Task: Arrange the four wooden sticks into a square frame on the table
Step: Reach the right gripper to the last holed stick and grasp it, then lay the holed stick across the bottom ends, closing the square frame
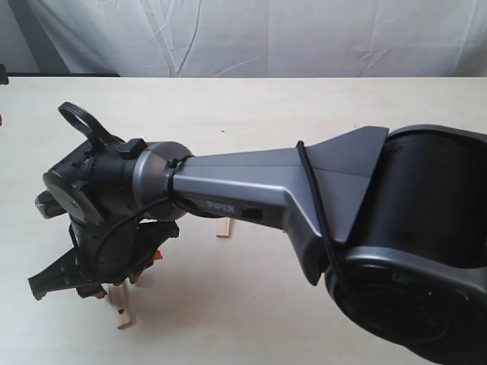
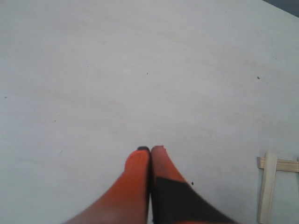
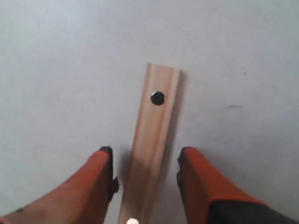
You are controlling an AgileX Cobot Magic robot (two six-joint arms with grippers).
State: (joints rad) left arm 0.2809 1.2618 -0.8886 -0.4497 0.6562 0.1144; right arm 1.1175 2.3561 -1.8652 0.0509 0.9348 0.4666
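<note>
My right gripper (image 3: 145,154) is open, its orange fingers on either side of a pale wooden stick (image 3: 156,116) lying flat on the table (image 3: 56,70). The fingers do not touch it. This stick has a dark hole (image 3: 157,98) near its far end. In the exterior view the right gripper (image 1: 114,287) hangs low at the left, just above that stick (image 1: 122,310). My left gripper (image 2: 150,149) is shut on nothing over bare table. Beside it two more sticks cross at a corner: one (image 2: 267,186) overlaps the other (image 2: 286,164). A square frame does not show.
The big grey and black right arm (image 1: 304,190) reaches across the exterior view and hides most of the middle of the table (image 1: 251,114). One stick end (image 1: 223,228) peeks out from under it. A white cloth (image 1: 266,34) hangs behind the table.
</note>
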